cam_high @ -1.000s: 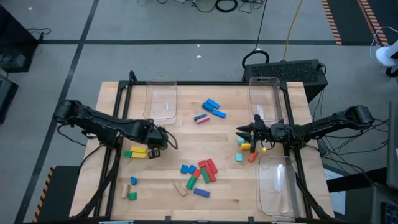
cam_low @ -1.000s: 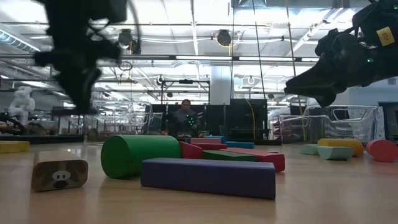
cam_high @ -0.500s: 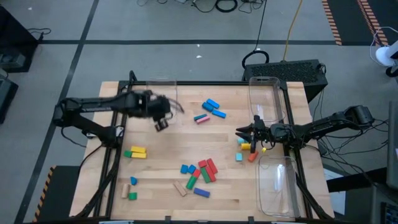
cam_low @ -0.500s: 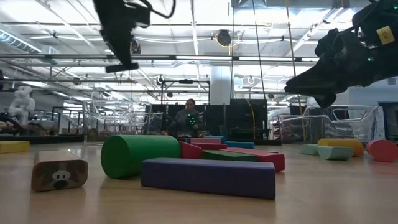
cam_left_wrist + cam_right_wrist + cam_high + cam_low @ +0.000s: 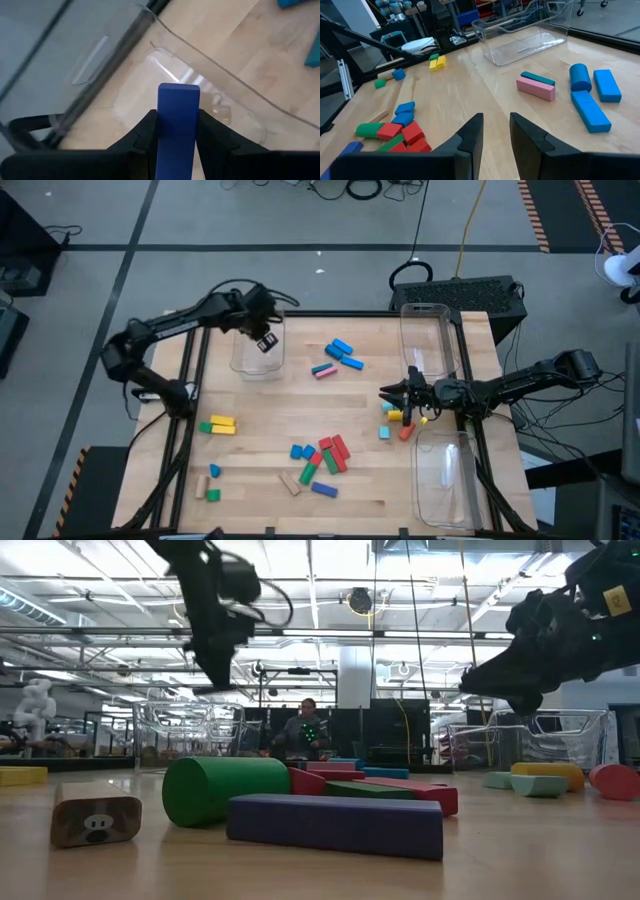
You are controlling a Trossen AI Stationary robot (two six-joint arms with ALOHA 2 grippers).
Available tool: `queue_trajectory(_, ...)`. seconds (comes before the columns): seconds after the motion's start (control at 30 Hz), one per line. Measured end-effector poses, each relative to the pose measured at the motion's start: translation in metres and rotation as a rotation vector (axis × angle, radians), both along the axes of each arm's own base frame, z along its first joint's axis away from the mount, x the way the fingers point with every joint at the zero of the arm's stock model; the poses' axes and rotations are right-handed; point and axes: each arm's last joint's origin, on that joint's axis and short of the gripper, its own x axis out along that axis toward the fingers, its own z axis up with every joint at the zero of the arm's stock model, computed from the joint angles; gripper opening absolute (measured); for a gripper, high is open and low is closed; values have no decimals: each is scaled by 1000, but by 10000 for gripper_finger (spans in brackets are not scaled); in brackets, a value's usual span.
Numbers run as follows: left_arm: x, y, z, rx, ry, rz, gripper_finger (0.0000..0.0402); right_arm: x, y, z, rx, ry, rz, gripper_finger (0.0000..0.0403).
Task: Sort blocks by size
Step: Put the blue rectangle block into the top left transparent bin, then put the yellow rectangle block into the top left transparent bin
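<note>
My left gripper (image 5: 265,340) is shut on a blue bar block (image 5: 177,100) above the clear bin (image 5: 258,355) at the table's far left. My right gripper (image 5: 385,392) hangs open and empty at mid-right, above the table beside a few blocks (image 5: 395,415). Other blocks lie flat on the table. Blue ones (image 5: 342,352) and a pink bar (image 5: 323,370) lie toward the far side. A mixed cluster (image 5: 322,458) lies near the front. Yellow ones (image 5: 217,424) lie at the left. My left gripper pinches the blue bar by its two long sides (image 5: 165,127) between its two fingers. The bar lies along the fingers, and its free end (image 5: 178,90) sticks out past the fingertips. It is lifted clear, over the bin's inside (image 5: 165,75).
A second clear bin (image 5: 428,340) stands at the far right and a third (image 5: 447,475) at the near right. A green cylinder (image 5: 225,790) and a purple bar (image 5: 335,825) lie close to the front edge. A person (image 5: 300,730) sits in the room beyond the table.
My left gripper has risen from beside the yellow blocks at the table's left. It has swung toward the far edge with the blue bar and now hangs over the far-left clear bin. My right gripper has kept still.
</note>
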Motion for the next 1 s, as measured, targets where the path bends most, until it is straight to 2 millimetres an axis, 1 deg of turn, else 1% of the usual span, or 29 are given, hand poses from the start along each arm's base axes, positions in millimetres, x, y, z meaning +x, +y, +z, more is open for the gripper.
queue_trajectory(0.07,4,10,-14,-34,26,13,100,0,0,-1,-1,6,0,79)
queue_trajectory(0.17,10,19,-35,-86,95,28,100,0,0,-1,-1,12,0,79)
queue_trajectory(0.27,16,23,-53,-122,147,19,100,-1,0,-3,-3,30,0,79)
queue_trajectory(0.37,19,26,-66,-148,192,-11,100,-1,0,-4,-5,46,0,79)
queue_trajectory(0.47,21,28,-74,-175,203,-15,101,-2,0,-7,-8,79,0,79)
queue_trajectory(0.67,19,35,-77,-209,169,-5,102,-2,0,-9,-9,97,4,80)
queue_trajectory(0.73,18,36,-78,-211,164,-1,128,-2,0,-9,-9,97,4,80)
queue_trajectory(0.87,17,35,-81,-216,171,-9,204,-2,0,-9,-9,97,4,80)
queue_trajectory(0.93,16,34,-83,-221,178,-10,227,-2,0,-9,-9,97,4,80)
queue_trajectory(1.0,15,33,-86,-225,188,-9,238,-2,0,-9,-9,97,4,80)
